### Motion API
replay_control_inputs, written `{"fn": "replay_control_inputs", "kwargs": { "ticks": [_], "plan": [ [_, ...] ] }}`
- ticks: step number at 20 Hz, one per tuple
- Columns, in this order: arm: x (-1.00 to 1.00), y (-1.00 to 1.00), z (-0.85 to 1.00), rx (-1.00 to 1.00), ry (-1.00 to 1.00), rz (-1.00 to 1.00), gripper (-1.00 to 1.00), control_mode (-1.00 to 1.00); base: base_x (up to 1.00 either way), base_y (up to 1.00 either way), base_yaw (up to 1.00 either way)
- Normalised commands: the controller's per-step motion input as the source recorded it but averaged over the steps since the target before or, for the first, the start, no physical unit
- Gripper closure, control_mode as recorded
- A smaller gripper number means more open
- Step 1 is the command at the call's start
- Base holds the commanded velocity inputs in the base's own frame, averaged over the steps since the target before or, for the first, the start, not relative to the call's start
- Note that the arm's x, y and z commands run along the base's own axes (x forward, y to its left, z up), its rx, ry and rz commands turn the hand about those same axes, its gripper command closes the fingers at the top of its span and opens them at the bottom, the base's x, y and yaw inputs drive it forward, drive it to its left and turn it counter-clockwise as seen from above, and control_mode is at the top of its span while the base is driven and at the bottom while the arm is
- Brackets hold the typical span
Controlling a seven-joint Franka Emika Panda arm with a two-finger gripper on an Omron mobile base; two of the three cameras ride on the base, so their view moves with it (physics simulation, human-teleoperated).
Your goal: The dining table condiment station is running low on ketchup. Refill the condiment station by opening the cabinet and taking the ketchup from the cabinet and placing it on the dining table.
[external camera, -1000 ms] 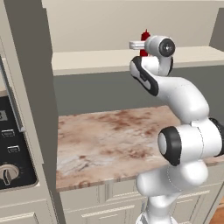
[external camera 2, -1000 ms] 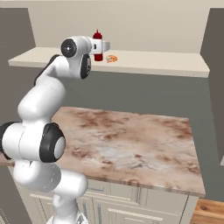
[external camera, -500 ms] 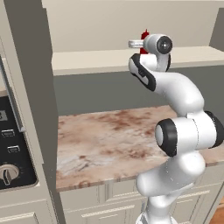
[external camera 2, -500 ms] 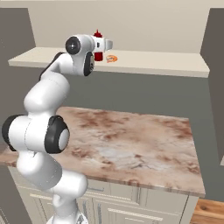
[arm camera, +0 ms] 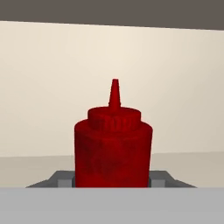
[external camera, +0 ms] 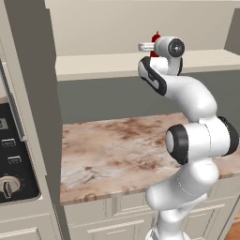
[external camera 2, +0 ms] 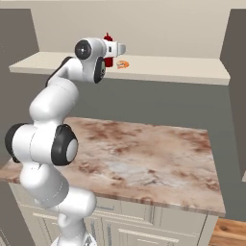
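Note:
The ketchup [arm camera: 113, 148], an all-red squeeze bottle with a pointed nozzle, stands upright on the open cabinet's cream shelf [external camera 2: 182, 72]. In the hand view it sits dead centre, and my gripper [arm camera: 112, 180] has a grey finger pressed against each side of the bottle's lower body. From the base views the white hand hides most of the bottle: the red nozzle of the ketchup [external camera: 155, 37] pokes above the hand, and a red patch of the ketchup [external camera 2: 108, 61] shows below it. The dining table is out of view.
A small orange item [external camera 2: 123, 64] lies on the shelf just right of the bottle. Below the shelf is the small marbled counter [external camera: 117, 145] over cream drawers. An appliance panel with a knob [external camera: 8, 186] stands at the left. A grey panel [external camera 2: 236, 72] flanks the shelf's right end.
The hand has pushed forward over the shelf to the ketchup, and its jaws have come in from wide open onto the bottle's sides.

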Motion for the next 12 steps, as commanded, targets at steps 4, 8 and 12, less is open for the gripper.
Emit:
{"fn": "replay_control_inputs", "kwargs": {
  "ticks": [4,8,12],
  "plan": [
    [0.04,0.0,0.0,0.0,0.05,0.0,1.0,-1.0,0.0,0.0,0.0],
    [0.0,0.0,0.0,0.0,0.01,0.0,1.0,-1.0,0.0,0.0,0.0],
    [0.0,0.0,0.0,0.0,0.0,0.0,1.0,-1.0,0.0,0.0,0.0]
  ]
}}
